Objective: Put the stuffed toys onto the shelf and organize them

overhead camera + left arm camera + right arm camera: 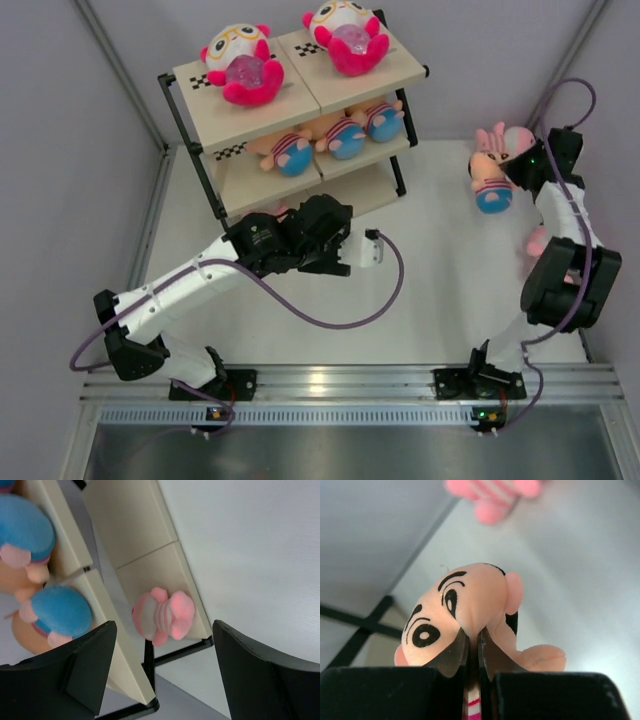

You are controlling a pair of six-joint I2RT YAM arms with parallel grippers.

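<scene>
The shelf point(300, 100) stands at the back. Two white-faced hot-pink toys point(243, 62) lie on its top board and three peach toys with blue bottoms point(345, 135) on the middle board. My left gripper point(322, 218) is open and empty at the bottom board's front; in the left wrist view point(165, 680) a pale pink toy point(162, 612) lies on that board just beyond the fingers. My right gripper point(515, 168) is shut on a peach toy point(490, 182), pinching its face point(470, 605) above the table at the right.
A pale pink toy point(497, 135) lies just behind the held one and shows in the right wrist view point(492, 495). Another pink toy point(537, 240) is half hidden by the right arm. Grey walls close both sides.
</scene>
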